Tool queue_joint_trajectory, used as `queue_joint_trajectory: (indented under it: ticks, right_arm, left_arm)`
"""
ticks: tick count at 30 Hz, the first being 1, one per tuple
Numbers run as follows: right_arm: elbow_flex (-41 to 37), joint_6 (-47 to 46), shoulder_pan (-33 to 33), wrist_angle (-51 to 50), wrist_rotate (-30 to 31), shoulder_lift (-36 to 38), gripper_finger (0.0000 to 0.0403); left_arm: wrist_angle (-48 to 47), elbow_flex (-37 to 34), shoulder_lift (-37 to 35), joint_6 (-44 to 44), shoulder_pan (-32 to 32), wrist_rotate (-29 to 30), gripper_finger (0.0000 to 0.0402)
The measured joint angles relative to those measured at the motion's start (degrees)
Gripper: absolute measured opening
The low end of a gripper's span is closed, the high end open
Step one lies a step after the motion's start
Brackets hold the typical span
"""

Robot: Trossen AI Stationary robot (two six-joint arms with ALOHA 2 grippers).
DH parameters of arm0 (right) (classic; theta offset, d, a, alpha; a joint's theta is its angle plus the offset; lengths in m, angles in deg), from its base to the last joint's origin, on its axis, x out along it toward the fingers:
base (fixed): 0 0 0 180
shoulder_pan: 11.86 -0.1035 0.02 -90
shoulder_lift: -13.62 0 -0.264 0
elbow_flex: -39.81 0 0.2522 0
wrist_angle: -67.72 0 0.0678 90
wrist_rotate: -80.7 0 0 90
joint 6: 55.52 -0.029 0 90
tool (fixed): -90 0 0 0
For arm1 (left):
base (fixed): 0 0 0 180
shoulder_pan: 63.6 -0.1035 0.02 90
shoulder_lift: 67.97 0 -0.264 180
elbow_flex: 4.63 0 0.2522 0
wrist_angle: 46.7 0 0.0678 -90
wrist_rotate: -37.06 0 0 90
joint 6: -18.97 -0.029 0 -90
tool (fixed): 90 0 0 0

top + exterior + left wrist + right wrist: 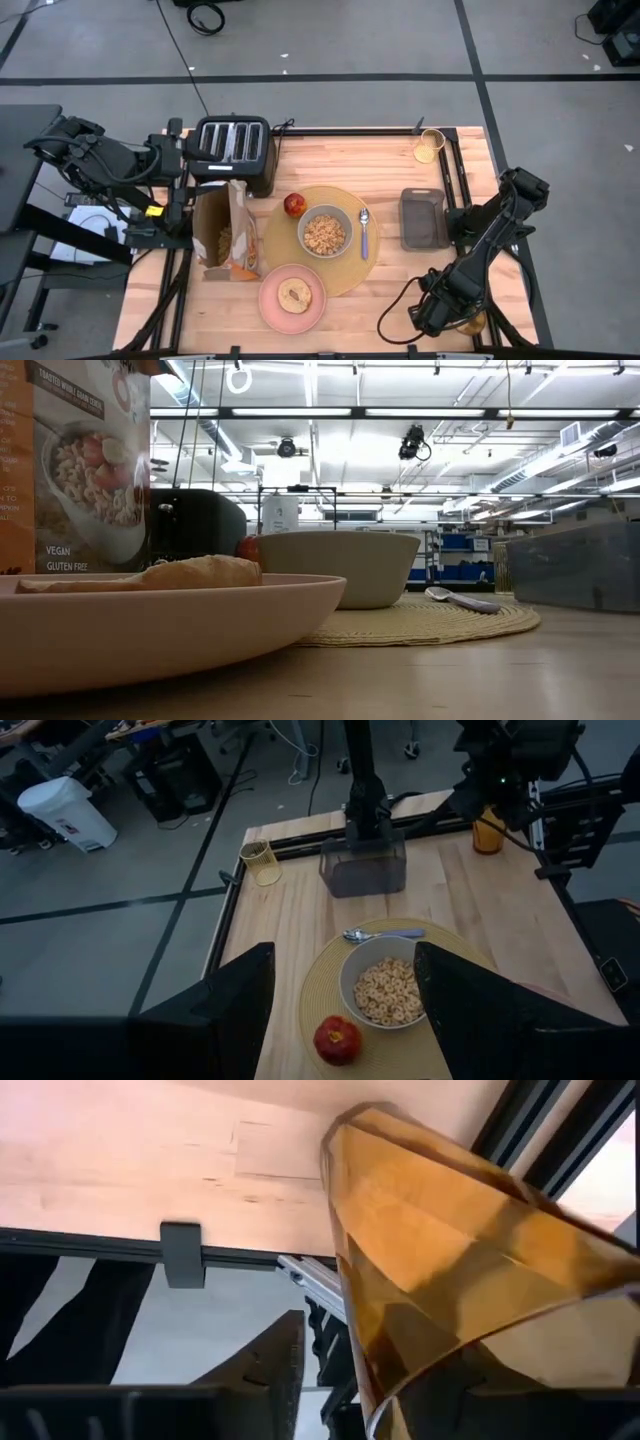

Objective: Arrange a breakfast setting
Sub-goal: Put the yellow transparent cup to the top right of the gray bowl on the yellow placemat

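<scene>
At the bench's near right corner, the right claw (462,322) is down at the amber tumbler (470,1260), which stands right at the bench edge, well apart from the mat (322,240). The wrist view shows the glass filling the frame, tilted across it, with one dark finger beside it; whether the fingers are clamped on it I cannot tell. The rest of the setting looks placed: bowl (325,231) of cereal in the middle of the mat, apple (294,205) on the mat beside the bowl, spoon (364,230) on the mat on the bowl's other side, plate (291,297) with toast (294,295) overlapping the mat's near edge. So the step in hand seems to be fetching the tumbler, the last piece. The next move calls for a firm hold, a clean lift off the edge, and a carry over to a free spot by the spoon. The left claw (340,1010) waits, spread wide and empty, above the toaster (233,150).
</scene>
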Motion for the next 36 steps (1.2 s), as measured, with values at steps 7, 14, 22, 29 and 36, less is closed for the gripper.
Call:
queue_joint_trajectory:
  ticks: [7, 14, 22, 29, 36]
  right_arm:
    - [-0.02, 0.16, 0.00, -0.24, 0.07, 0.06, 0.0071]
    - [1.59, 0.16, 0.78, -1.15, 0.05, 0.02, 0.0014]
    - [20.54, 17.27, 11.24, -17.92, 2.50, 0.39, 0.0013]
    - [33.01, 43.98, 28.34, -28.71, 19.25, 1.14, 0.0013]
    - [33.24, 75.14, 46.95, -28.98, 21.17, -2.12, 0.0013]
  left_arm:
    - [-0.17, 0.00, 0.00, 0.45, 0.00, 0.00, 0.0244]
    - [-3.97, 0.02, -0.16, 2.90, 0.00, -2.04, 0.0244]
    - [-4.22, 0.02, -1.86, 3.10, 0.03, -7.87, 0.0244]
    - [-4.22, 0.02, -2.36, 5.79, 0.00, -7.34, 0.0244]
    - [-4.22, 0.02, -2.29, 9.10, 0.00, -7.26, 0.0244]
